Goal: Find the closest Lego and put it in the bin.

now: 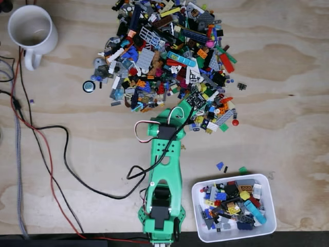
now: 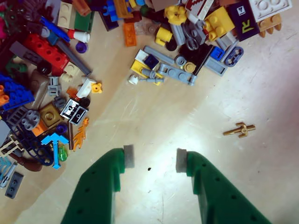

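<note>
Now the green gripper [image 2: 152,158] hovers with fingers apart over bare table [image 2: 233,177].
Nothing is between them; the Lego pile [image 1: 169,56] lies just ahead, the white bin [image 1: 234,208] beside the arm's base.

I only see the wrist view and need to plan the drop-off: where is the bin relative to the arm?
Observer: In the fixed view the white bin sits at the lower right, just right of the green arm near its base.
Operator: Is it empty?
Observer: No, many mixed pieces already lie in it.
Operator: Anything loose near it?
Observer: A blue piece and a green piece lie on the table just above its top rim.
</note>
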`<state>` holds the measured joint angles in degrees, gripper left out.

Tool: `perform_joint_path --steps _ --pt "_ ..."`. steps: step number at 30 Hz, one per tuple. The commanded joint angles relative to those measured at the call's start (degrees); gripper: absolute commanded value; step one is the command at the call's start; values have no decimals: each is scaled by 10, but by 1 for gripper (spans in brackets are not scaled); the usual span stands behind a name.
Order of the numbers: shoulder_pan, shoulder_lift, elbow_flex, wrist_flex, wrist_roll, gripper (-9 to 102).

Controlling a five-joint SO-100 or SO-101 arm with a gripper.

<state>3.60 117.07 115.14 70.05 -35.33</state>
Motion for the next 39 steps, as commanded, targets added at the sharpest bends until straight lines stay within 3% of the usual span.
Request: perform_joint_path --steps 1,5,9,17,39 --pt "-3 40 -25 -5 13 15" --pt "-11 28 -8 -12 61 17" --pt "-25 -60 13 -72 145 16" --pt "-21 -226 -76 -128 236 15" --pt "11 -360 -153 -172 235 11"
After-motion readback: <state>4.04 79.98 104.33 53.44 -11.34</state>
